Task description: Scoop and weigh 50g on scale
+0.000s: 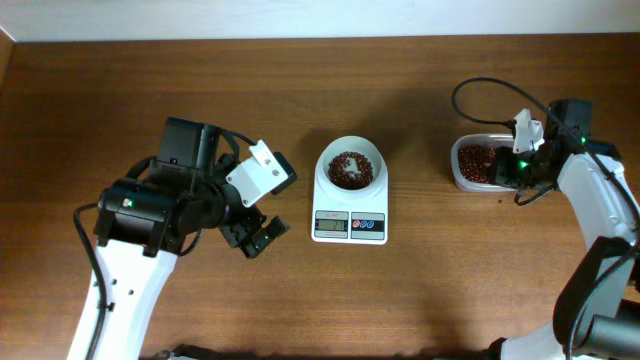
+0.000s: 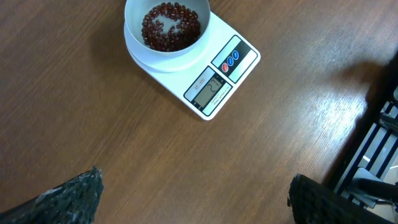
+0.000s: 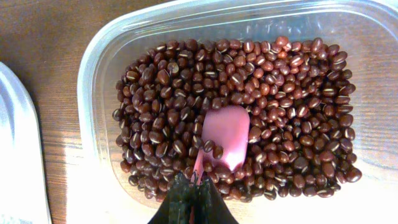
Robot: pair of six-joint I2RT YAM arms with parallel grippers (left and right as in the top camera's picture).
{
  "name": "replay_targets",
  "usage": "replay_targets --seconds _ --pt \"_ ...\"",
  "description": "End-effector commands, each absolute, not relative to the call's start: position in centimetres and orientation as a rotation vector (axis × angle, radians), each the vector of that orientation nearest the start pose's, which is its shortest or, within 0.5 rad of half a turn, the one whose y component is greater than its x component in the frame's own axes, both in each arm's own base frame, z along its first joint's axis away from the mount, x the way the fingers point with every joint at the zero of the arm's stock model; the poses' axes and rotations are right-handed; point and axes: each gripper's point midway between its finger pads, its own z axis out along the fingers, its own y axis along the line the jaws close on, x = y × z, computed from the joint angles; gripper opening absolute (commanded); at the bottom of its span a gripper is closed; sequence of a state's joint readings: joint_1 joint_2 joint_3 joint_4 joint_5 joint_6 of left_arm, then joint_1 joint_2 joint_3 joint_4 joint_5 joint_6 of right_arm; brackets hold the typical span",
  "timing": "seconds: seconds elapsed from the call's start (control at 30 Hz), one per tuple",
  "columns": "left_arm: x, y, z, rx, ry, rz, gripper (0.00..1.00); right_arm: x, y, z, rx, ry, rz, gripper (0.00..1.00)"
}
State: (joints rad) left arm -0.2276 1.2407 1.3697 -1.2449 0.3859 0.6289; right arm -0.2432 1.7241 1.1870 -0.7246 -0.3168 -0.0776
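Note:
The white scale (image 1: 350, 222) stands mid-table, and its round bowl (image 1: 350, 170) holds a small heap of red-brown beans (image 2: 171, 26). Its grey display (image 2: 210, 89) is lit. My left gripper (image 1: 255, 235) hovers open to the left of the scale, with bare wood between its dark fingertips (image 2: 74, 196). My right gripper (image 3: 194, 186) is shut on the thin handle of a pink spoon (image 3: 227, 137). The spoon's bowl lies face down, partly buried in the beans (image 3: 280, 93) that fill the clear tub (image 1: 455, 172).
A white curved edge (image 3: 18, 155) shows just left of the tub. Bare wooden table (image 1: 420, 290) lies between the scale and the tub. Dark frame parts (image 2: 379, 143) stand at the right of the left wrist view.

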Motion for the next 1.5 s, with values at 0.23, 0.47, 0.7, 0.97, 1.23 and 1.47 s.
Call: replay_targets --seconds 0.23,0.47,0.7,0.97,1.23,1.47 --pt "25.0 -12.4 24.5 1.196 2.301 -0.383 0.99 38.2 -5.6 10.5 0.338 2.654 0.433 0.04" --pt "25.0 -12.4 24.5 1.196 2.301 -0.383 0.99 37.9 -7.0 11.2 0.433 2.567 0.654 0.04" --pt "25.0 -12.4 24.5 1.196 2.301 -0.383 0.99 36.6 -5.6 7.7 0.442 2.632 0.758 0.04" --pt "25.0 -12.4 24.5 1.196 2.301 -0.383 0.99 37.1 -4.1 6.5 0.445 2.585 0.962 0.04" --pt "25.0 -12.4 24.5 1.196 2.301 -0.383 0.99 37.1 -6.9 9.1 0.536 2.377 1.145 0.04" --pt "25.0 -12.4 24.5 1.196 2.301 -0.383 0.99 37.1 -7.6 10.6 0.533 2.278 1.231 0.04"
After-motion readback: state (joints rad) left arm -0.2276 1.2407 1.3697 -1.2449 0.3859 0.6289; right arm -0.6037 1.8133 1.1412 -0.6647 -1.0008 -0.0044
